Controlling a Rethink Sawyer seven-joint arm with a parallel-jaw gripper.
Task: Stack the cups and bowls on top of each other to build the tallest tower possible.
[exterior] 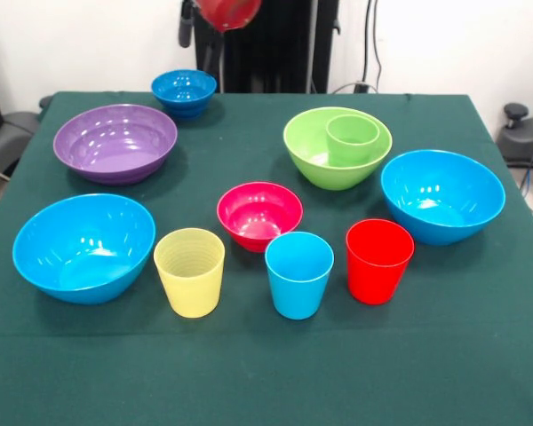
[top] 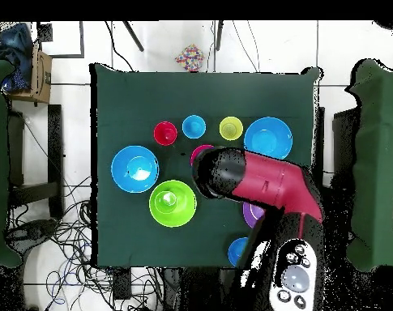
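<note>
One cup (exterior: 353,138) sits in the green bowl (exterior: 313,151); gripper state cannot be told (risk: off-centre stacking topples at 12 o'clock).

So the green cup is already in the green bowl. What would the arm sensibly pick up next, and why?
Probably the light blue cup. The green cup stands upright inside the lime green bowl, so a similar cup could nest or stack there. The blue one stands free at the front, apart from the red cup.
</note>
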